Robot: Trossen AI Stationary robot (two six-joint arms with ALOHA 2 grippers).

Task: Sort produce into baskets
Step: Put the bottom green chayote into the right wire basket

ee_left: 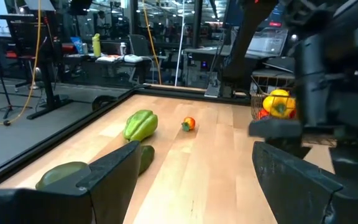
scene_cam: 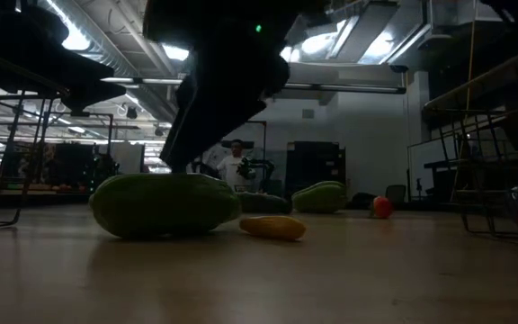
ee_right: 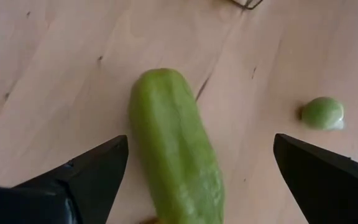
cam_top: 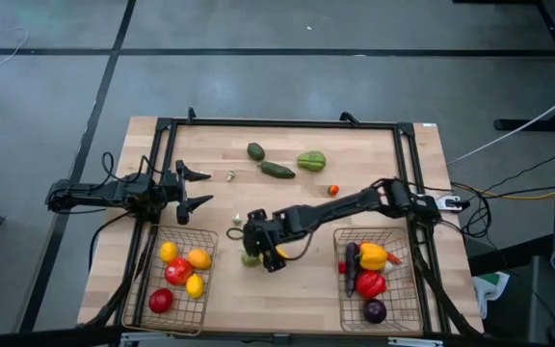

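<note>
— Two spread fingers of our right gripper (ee_right: pixel 194 180) straddle the long green vegetable (ee_right: pixel 176 149), so we judge a grasp is next; nothing is held yet.
— And our left gripper (cam_top: pixel 203 189)?
— Open too, empty, waiting above the left basket (cam_top: pixel 175 280) of red and yellow fruit. The right basket (cam_top: pixel 379 281) holds pepper and purple pieces.
— Farther out?
— We see more green produce and a small tomato (cam_top: pixel 333 190) loose on the pale wooden table (cam_top: pixel 355 145), then a dim workshop behind.
</note>
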